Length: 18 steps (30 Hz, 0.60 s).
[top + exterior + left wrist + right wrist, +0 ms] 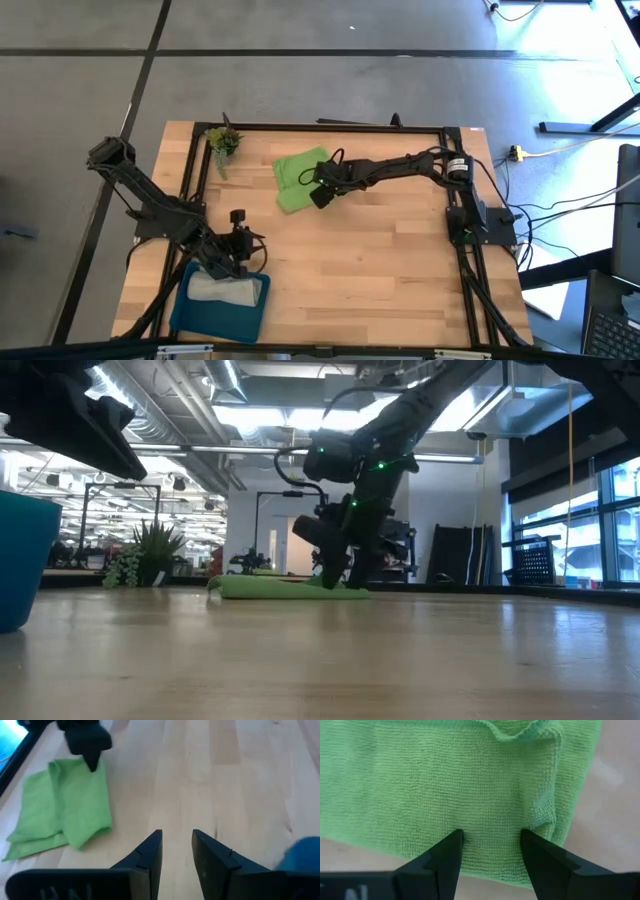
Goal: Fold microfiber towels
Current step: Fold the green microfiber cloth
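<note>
While the left arm waits near the front left corner of the light wooden table, the right gripper stands low over the bright lime green microfiber towel, which lies folded at the back of the table, left of centre. In the right wrist view its two dark fingers are spread apart with bare green cloth between the tips; nothing is pinched between them. Whether the tips touch the cloth surface cannot be told from that view. In the low view the same gripper reaches down to the flat green towel, at or just above its top surface.

The left gripper hovers over bare wood beside the blue rectangular tray. Its fingers stand a narrow gap apart and hold nothing. The light grey microfiber towel lies inside the tray. A small green plant sprig stands at the back left corner of the table, near the green towel but apart from it.
</note>
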Tool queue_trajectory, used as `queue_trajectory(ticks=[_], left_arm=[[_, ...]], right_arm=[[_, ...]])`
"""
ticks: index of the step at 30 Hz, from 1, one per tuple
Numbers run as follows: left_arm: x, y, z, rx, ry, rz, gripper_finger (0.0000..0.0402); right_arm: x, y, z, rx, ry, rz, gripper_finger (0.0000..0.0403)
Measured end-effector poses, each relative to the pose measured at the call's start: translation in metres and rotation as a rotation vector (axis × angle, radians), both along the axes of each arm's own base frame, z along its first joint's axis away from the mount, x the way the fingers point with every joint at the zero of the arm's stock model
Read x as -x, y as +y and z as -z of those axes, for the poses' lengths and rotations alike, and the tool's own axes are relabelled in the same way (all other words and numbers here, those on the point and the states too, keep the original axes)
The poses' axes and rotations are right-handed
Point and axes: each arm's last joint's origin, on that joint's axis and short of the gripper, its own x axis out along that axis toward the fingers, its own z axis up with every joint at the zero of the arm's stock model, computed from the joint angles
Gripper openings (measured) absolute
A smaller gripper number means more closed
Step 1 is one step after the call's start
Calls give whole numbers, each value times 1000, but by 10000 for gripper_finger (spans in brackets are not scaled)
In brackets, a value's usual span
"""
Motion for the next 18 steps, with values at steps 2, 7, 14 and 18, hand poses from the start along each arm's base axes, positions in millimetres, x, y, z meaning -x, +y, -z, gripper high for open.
queue_trajectory(ticks=[2, 7, 14, 18], left_arm=[[-2, 3, 0, 0, 0, -15, 96], [-5, 10, 1, -9, 17, -51, 96], [-5, 19, 5, -14, 94, -68, 96], [-5, 22, 6, -5, 129, -68, 96]], right_arm=[[-2, 10, 0, -24, -12, 32, 202], [-11, 43, -1, -85, -102, 59, 202], [-20, 89, -4, 16, -166, -17, 202], [-30, 105, -27, 112, -220, -73, 202]])
